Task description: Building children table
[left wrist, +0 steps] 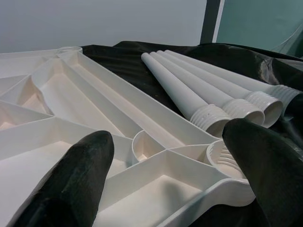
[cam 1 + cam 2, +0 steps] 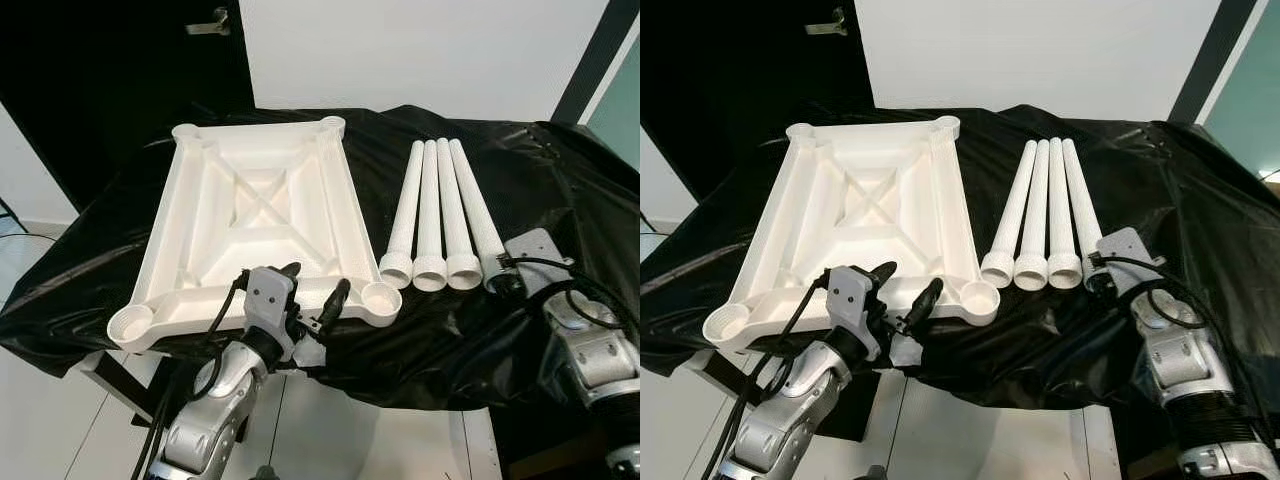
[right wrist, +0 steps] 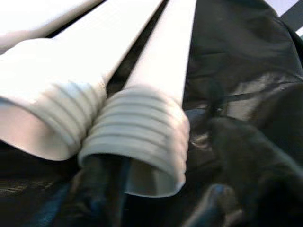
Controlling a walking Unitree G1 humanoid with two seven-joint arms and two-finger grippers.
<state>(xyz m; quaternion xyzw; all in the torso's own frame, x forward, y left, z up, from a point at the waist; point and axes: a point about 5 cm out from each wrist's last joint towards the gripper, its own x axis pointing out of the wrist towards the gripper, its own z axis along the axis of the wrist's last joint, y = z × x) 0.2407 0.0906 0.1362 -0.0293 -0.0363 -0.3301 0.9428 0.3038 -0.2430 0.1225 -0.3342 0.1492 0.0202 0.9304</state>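
Plastic, white and bare, is laid out on a black cloth draped over the work surface: an upside-down table top with its ribbed underside facing up, an X-shaped brace in the middle and a round threaded socket at each corner. Just to the robot's right of it lie four white legs, side by side and touching, their threaded ends pointing toward the robot and their thin ends toward the pale wall behind. The left gripper sits at the near edge of the table top, its two black fingers spread wide, one over the ribbed near edge and the other close to the near right corner socket; nothing is between them. From the left wrist view the socket's inner thread shows just inside the far finger, with the leg ends lined up beyond it. The right gripper is at the threaded end of the rightmost leg; in the right wrist view one black finger runs into the leg's open mouth and the other lies outside on the cloth, so the fingers straddle its wall, though I cannot tell whether they actually pinch it. A dark door stands behind on the left.
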